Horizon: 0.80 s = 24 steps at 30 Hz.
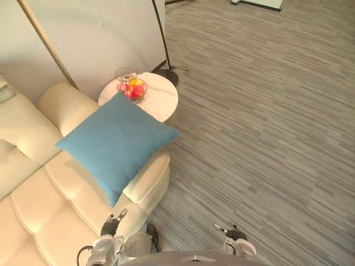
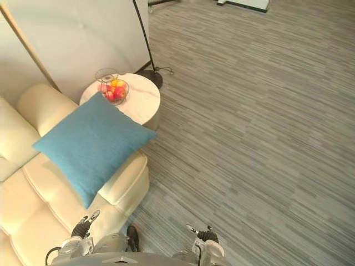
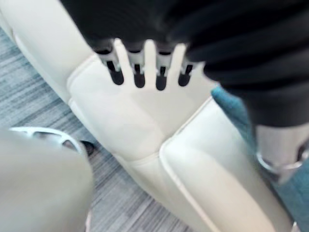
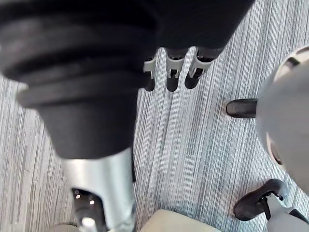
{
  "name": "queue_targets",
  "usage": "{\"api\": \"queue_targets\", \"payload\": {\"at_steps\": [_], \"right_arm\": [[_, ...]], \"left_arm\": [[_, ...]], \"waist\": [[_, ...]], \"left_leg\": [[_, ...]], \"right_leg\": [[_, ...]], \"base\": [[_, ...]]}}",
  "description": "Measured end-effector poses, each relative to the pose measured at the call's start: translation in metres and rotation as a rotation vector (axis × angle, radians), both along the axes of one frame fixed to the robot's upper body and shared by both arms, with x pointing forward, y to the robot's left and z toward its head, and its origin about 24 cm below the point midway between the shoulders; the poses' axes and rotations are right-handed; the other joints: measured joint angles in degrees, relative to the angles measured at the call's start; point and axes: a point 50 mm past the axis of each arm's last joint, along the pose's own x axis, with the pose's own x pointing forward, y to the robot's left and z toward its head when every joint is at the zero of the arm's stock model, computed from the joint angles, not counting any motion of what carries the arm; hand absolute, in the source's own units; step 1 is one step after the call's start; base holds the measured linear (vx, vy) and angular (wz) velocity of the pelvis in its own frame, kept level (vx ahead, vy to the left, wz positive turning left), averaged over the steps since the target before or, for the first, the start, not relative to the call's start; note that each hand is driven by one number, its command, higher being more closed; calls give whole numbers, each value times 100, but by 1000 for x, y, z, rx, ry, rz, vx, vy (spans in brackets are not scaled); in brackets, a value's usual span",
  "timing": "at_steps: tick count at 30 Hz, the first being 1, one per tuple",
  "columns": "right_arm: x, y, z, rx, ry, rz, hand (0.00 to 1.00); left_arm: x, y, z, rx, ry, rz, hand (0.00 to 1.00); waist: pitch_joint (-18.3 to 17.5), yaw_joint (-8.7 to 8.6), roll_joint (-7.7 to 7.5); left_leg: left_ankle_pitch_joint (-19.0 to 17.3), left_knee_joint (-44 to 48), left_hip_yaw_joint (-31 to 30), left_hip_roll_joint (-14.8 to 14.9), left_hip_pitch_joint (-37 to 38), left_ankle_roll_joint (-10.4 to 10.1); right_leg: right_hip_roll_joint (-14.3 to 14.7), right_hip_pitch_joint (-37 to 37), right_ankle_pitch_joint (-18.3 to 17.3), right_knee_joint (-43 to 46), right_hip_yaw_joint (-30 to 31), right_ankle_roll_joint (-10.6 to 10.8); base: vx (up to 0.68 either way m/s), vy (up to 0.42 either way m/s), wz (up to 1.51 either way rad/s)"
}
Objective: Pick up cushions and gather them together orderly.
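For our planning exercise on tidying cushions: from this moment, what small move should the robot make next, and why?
Probably reach the left hand forward to the near corner of the blue cushion. Both hands are low and empty, fingers straight. The left one is over the cream sofa, just short of that corner, while the right hand is over the carpet, further from the cushion.

living room: cream sofa point(image 1: 39, 205), side table point(image 1: 158, 97), fruit bowl point(image 1: 133, 88), floor lamp point(image 1: 165, 50)

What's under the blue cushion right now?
The cushion rests on the arm of the cream sofa, its lower corner over the seat. Whatever lies directly beneath it is covered.
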Motion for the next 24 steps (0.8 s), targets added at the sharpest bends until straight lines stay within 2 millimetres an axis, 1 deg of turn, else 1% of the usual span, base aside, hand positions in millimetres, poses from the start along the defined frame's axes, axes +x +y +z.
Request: {"api": "queue_targets", "payload": {"at_steps": [1, 2, 3, 4, 5, 6, 7, 8, 9, 10, 11, 12, 13, 14, 15, 16, 17, 18, 19, 20, 21, 22, 23, 24], "right_arm": [[1, 1, 0, 2, -3, 1, 0], [4, 1, 1, 2, -9, 3, 0], [3, 2, 0, 3, -4, 6, 0], [-2, 0, -1, -3, 13, 9, 0], [-6, -5, -1, -17, 26, 14, 0], [-9, -5, -2, -17, 37, 13, 0], [-9, -7, -1, -20, 28, 8, 0], [-10, -4, -2, -17, 32, 19, 0], [-10, -1, -3, -12, 34, 33, 0], [-8, 4, -3, -6, 26, 47, 0], [-7, 4, -3, -6, 25, 47, 0], [-7, 4, -2, -8, 21, 47, 0], [-6, 3, -2, -9, 18, 47, 0], [-5, 3, -1, -9, 14, 46, 0], [-5, 3, -1, -8, 12, 45, 0], [-6, 4, -2, -6, 15, 43, 0], [-7, 5, -2, -5, 18, 43, 0], [-12, 8, -4, 6, 29, 35, 0], [-12, 7, -4, 9, 23, 26, 0], [-14, 2, -3, -1, 24, 12, 0], [-13, -1, -2, -9, 17, 10, 0], [-11, -5, 0, -21, 4, 8, 0], [-11, -7, 1, -17, -3, 1, 0], [-11, -6, 1, -16, -3, 1, 0]], "left_arm": [[0, 3, 0, 7, 1, 0, 0], [-1, 4, 0, 9, 7, 4, 0], [-1, 5, 0, 10, 7, 5, 0], [-2, 5, -1, 11, 13, 6, 0], [-4, 3, -2, 5, 25, 5, 0], [-6, 3, -3, 5, 31, 1, 0], [-7, 5, -3, 11, 34, -3, 0], [-5, 6, -2, 14, 29, -6, 0], [-5, 8, -2, 20, 30, -5, 0], [-4, 13, -1, 34, 30, -6, 0], [-4, 13, -1, 33, 31, -8, 0], [-4, 10, -1, 27, 31, -7, 0], [-4, 9, -1, 24, 32, -5, 0], [-5, 9, -2, 25, 34, 2, 0], [-6, 8, -2, 26, 36, 5, 0], [-6, 7, -2, 27, 35, 13, 0], [-6, 7, -2, 26, 31, 20, 0], [-6, 10, -1, 27, 23, 45, 0], [-6, 9, -1, 22, 23, 61, 0], [-10, 1, -3, -5, 25, 94, 0], [-10, -4, -4, -17, 26, 96, 0], [-10, -11, -5, -38, 23, 106, 0], [-11, -14, -5, -49, 21, 119, 0], [-11, -14, -5, -50, 21, 125, 0]], "waist": [[-1, 5, -30], [6, 10, -167], [10, 9, -196], [12, -23, -234], [21, -100, -164], [9, -144, -141], [3, -157, -91], [0, -172, -92], [-2, -182, -146], [15, -227, -237], [15, -232, -239], [21, -239, -227], [24, -254, -216], [22, -282, -202], [26, -290, -193], [17, -274, -210], [7, -259, -254], [-50, -219, -381], [-64, -183, -365], [-145, -151, -175], [-153, -152, -89], [-145, -163, 65], [-133, -185, 150], [-138, -180, 148]], "left_leg": [[85, -197, -30, -108, 66, 43], [72, -412, -33, -266, 134, 135], [26, -472, -20, -337, 183, 160], [-132, -493, 3, -410, 269, 203], [-127, -451, -159, -377, 315, 210], [-143, -428, -276, -375, 369, 212], [-169, -405, -557, -247, 488, 225], [-196, -378, -721, -155, 485, 261], [-194, -380, -834, -109, 491, 265], [-184, -388, -1157, -24, 516, 252], [-182, -387, -1248, -6, 535, 242], [-144, -392, -1442, 17, 619, 177], [-157, -391, -1530, 27, 666, 158], [-191, -360, -1761, 26, 702, 111], [-231, -310, -1943, 28, 718, 49], [-313, -213, -2166, -15, 679, -66], [-373, -162, -2229, -63, 666, -102], [-509, -65, -2302, -184, 623, -148], [-613, 17, -2316, -135, 631, -176], [-765, 195, -1994, 150, 494, -252], [-780, 232, -1919, 230, 473, -307], [-753, 268, -1896, 354, 455, -367], [-690, 158, -1940, 452, 462, -462], [-667, 94, -1956, 481, 480, -491]], "right_leg": [[-62, -24, -74, 38, -22, 33], [-265, -130, -267, 237, -48, 228], [-373, -156, -347, 390, -76, 252], [-503, -142, -440, 846, -125, 259], [-619, -332, -430, 1615, -87, 160], [-654, -494, -320, 2125, 53, -35], [-627, -911, -166, 2999, 445, -411], [-423, -1129, -471, 3217, 777, -378], [-247, -1238, -644, 3220, 943, -371], [196, -1474, -896, 2971, 1284, -348], [301, -1522, -911, 2863, 1350, -329], [531, -1658, -915, 2565, 1596, -314], [645, -1732, -905, 2377, 1788, -311], [797, -1828, -847, 2067, 2071, -310], [899, -1899, -689, 1785, 2320, -303], [922, -1926, -323, 1356, 2539, -301], [861, -1918, -90, 1216, 2539, -290], [673, -1909, 411, 1079, 2478, -259], [677, -1883, 399, 1172, 2364, -222], [779, -1795, 347, 1031, 2131, -273], [811, -1755, 312, 978, 2057, -258], [857, -1667, 302, 868, 1890, -274], [921, -1529, 287, 734, 1699, -298], [935, -1500, 274, 705, 1654, -317]], "base": [[-10, -4, 15], [-15, 44, 17], [-1, 59, 25], [25, 18, 38], [47, 22, 51], [93, 47, 69], [137, 57, 72], [159, 0, 72], [201, -52, 96], [182, -43, 92], [230, -42, 112], [212, -50, 79], [214, -65, 97], [194, -98, 96], [185, -174, 124], [184, -195, 107], [146, -203, 96], [106, -169, 56], [168, -284, 64], [133, -226, 46], [159, -227, 57], [118, -132, 61], [140, -163, 62], [150, -155, 59]]}}
